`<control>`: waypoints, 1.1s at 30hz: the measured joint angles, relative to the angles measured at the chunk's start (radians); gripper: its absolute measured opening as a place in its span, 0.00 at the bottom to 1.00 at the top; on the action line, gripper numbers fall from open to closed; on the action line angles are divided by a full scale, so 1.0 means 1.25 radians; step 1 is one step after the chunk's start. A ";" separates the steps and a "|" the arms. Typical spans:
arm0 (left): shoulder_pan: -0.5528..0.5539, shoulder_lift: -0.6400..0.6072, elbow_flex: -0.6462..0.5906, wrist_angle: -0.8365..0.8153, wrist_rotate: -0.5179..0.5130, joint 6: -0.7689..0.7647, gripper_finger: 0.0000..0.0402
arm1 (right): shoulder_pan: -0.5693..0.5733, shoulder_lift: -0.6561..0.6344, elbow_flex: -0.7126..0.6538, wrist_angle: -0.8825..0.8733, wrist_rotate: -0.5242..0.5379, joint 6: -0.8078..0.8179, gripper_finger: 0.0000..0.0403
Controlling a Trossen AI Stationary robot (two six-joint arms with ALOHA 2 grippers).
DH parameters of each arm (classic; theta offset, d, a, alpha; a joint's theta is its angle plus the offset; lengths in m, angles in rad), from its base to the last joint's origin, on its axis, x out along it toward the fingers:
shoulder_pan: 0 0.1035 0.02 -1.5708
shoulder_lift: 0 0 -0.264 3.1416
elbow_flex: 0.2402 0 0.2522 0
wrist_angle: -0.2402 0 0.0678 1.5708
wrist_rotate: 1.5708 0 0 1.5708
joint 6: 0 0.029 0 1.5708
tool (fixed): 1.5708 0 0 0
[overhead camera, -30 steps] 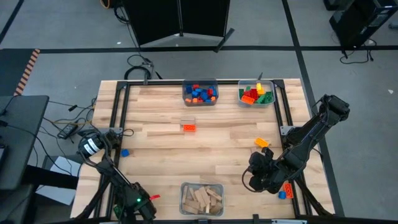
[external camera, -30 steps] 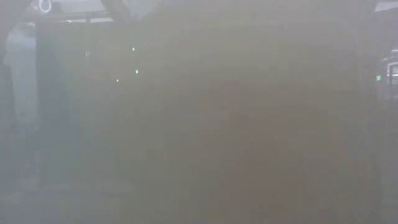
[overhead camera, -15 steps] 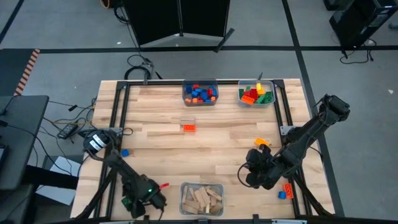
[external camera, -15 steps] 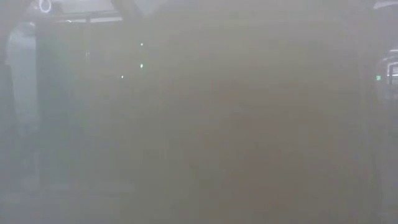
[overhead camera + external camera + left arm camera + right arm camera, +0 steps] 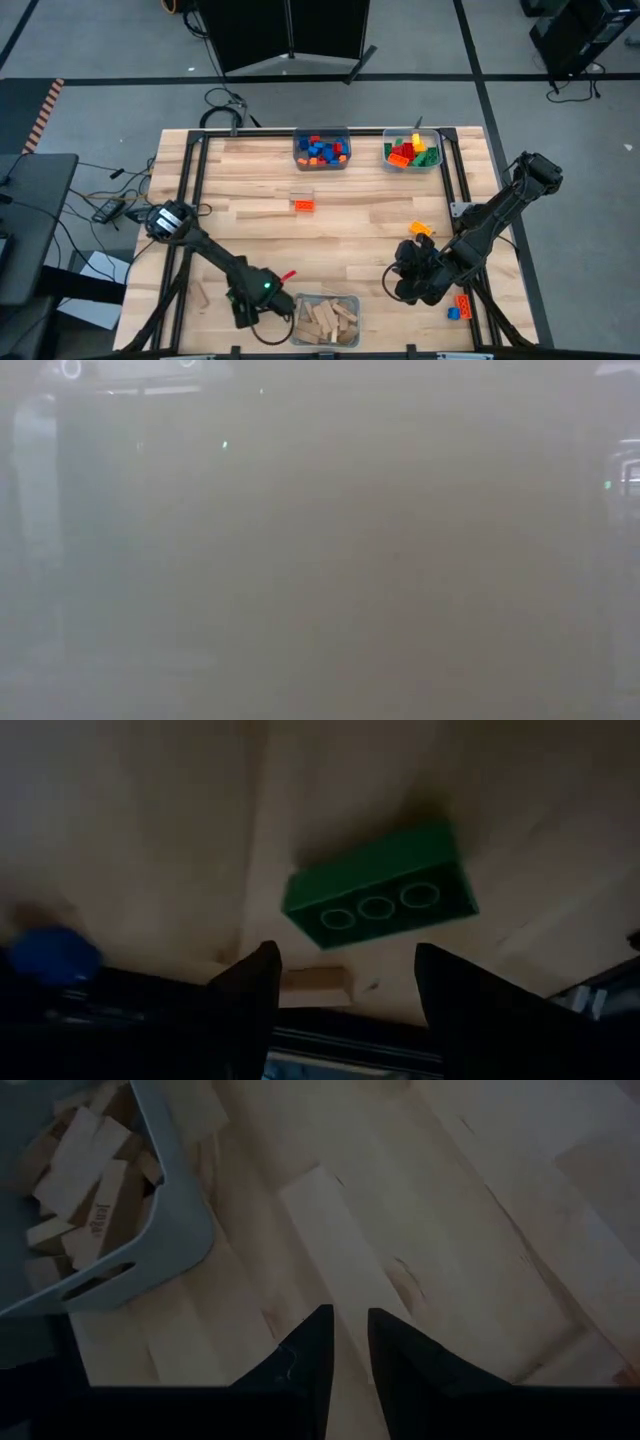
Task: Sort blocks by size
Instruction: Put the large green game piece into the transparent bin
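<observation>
My left gripper (image 5: 262, 303) hangs over the table's near side, just left of the clear bin of tan wooden blocks (image 5: 325, 320). It carries a green studded brick (image 5: 380, 892), whose underside with three round tubes faces the wrist camera. My right gripper (image 5: 402, 285) hovers near the table's right side, and only a narrow gap (image 5: 348, 1315) with nothing in it separates its fingers. A yellow-orange brick (image 5: 421, 230) lies on the table just beyond it. The low view is fogged and shows nothing of the table. My left gripper has the green brick at the free ends of its two fingers (image 5: 262, 965), which slant steeply down. Where the fingertips meet the brick's lower edge (image 5: 335, 942) does not show plainly. The brick is lifted clear of the table and sits askew to the fingers.
Two clear bins of coloured bricks (image 5: 321, 150) (image 5: 412, 152) stand at the far edge. An orange brick beside a tan block (image 5: 303, 201) lies mid-table. Small red and blue pieces (image 5: 460, 305) lie at the near right. A blue piece (image 5: 50, 955) and a tan block (image 5: 315, 985) lie near the left edge.
My left gripper has swung from the table's near left corner toward the right edge and a little up. It now hangs beside the wooden-block bin, with its finger gap unchanged. My right arm has kept still.
</observation>
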 joint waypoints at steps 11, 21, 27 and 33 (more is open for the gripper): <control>-0.015 0.000 0.121 -0.054 -0.140 0.242 0.59 | 0.000 0.000 0.000 0.020 -0.013 0.045 0.20; -0.124 -0.001 0.061 -0.008 -0.176 0.373 0.59 | 0.000 0.000 0.000 0.061 -0.013 0.150 0.20; -0.147 -0.001 0.038 0.037 -0.203 0.436 0.55 | 0.000 0.000 0.000 0.065 0.010 0.212 0.20; -0.147 -0.002 -0.010 0.072 -0.205 0.464 0.53 | 0.000 0.000 0.000 0.069 0.012 0.266 0.20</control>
